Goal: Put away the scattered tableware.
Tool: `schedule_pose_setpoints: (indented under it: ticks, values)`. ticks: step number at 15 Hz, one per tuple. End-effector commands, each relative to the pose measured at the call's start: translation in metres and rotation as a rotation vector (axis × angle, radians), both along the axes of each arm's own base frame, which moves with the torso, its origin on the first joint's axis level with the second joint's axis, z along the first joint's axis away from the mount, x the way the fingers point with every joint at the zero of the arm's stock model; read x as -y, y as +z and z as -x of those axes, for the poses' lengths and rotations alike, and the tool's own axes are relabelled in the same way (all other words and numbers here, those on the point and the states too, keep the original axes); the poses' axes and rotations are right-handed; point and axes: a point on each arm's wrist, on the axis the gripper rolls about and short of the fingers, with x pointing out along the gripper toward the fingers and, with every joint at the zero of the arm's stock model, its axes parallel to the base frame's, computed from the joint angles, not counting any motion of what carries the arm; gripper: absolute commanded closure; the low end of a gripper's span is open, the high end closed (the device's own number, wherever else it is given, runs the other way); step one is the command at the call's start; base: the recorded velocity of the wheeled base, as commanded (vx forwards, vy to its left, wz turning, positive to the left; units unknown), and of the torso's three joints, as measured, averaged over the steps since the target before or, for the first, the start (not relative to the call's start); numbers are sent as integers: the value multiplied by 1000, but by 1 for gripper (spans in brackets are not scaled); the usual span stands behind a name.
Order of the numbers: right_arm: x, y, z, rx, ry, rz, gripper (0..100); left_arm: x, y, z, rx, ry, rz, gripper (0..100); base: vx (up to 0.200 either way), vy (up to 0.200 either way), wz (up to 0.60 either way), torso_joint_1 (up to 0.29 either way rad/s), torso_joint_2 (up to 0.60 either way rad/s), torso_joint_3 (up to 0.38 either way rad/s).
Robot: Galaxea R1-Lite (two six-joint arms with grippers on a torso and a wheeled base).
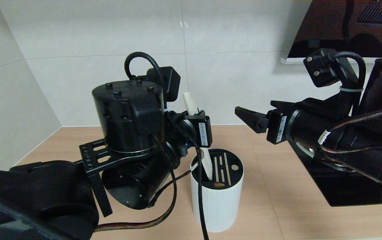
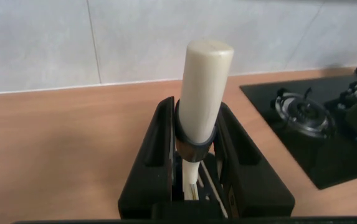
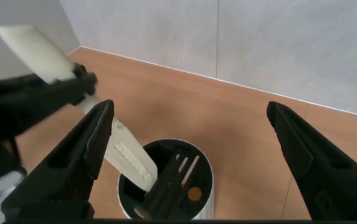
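Observation:
A white knife [image 1: 190, 103] with a cream handle is held tilted, and my left gripper [image 1: 196, 126] is shut on it where handle meets blade. Its blade [image 1: 207, 166] dips into a slot in the black top of the white ribbed holder [image 1: 218, 200] on the wooden counter. The left wrist view looks along the handle [image 2: 203, 87] between the left gripper [image 2: 195, 107] fingers. My right gripper [image 1: 248, 119] hangs open to the right of the holder and above it, holding nothing. Through the right gripper [image 3: 189, 106] I look down on the knife [image 3: 127, 155] and the holder [image 3: 204, 167].
A black cooktop [image 1: 344, 190] is set into the counter at the right, with a burner [image 2: 306, 111] on it. A dark range hood [image 1: 344, 26] hangs above it. Tiled walls close the back and left. Bare wooden counter [image 1: 267, 160] lies around the holder.

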Motion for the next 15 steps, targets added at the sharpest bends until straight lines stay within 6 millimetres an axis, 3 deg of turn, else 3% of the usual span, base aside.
schedule_pose_setpoints:
  ticks: [1,15]
  values:
    - [-2,-2,-2,-6,0,6,0,4,-9,-3,-17,1,-20,100,0,0,0,0,0,0]
    - [-2,-5,-2,-9,-1,19,0,28,-81,-23,-176,5,-127,100,0,0,0,0,0,0]
